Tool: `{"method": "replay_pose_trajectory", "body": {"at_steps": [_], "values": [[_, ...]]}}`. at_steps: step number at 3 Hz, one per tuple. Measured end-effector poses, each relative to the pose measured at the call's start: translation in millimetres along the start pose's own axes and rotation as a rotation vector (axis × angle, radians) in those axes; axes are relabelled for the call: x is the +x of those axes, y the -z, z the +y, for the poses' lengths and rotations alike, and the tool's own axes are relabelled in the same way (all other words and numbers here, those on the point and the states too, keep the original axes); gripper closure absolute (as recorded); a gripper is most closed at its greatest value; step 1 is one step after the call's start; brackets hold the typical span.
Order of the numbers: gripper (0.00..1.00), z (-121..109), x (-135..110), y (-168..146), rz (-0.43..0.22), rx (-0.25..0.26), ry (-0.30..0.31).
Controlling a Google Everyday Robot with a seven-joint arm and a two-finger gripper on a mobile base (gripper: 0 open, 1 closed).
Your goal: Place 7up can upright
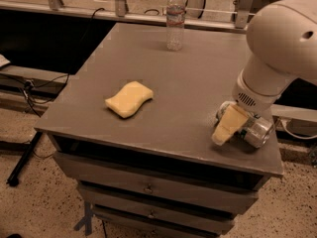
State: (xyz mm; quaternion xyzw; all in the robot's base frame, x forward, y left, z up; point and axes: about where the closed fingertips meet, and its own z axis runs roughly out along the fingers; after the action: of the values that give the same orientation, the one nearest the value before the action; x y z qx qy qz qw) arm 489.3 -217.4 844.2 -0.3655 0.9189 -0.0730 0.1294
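The 7up can (pixel 255 130) lies on its side near the front right corner of the grey table (pixel 198 78), its shiny metal end facing front right. My gripper (pixel 229 127) is down at the can, with its yellowish tip in front of the can's left part and low over the tabletop. The white arm (pixel 277 53) reaches in from the upper right and hides part of the can.
A yellow sponge (pixel 129 99) lies at the table's left middle. A clear plastic water bottle (pixel 175 20) stands upright at the back edge. Drawers (pixel 148 187) sit below the tabletop. A railing (pixel 119 4) and cables (pixel 29 83) are behind and to the left.
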Motion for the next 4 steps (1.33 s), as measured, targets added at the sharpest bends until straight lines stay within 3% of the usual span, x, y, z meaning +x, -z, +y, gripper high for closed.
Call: {"method": "replay_pose_trajectory", "body": {"at_steps": [1,4], "values": [[0.17,12,-5,-20,-0.002,-0.054,-0.041],[0.87,11,-12,-13,-0.015,-0.070,-0.057]]}}
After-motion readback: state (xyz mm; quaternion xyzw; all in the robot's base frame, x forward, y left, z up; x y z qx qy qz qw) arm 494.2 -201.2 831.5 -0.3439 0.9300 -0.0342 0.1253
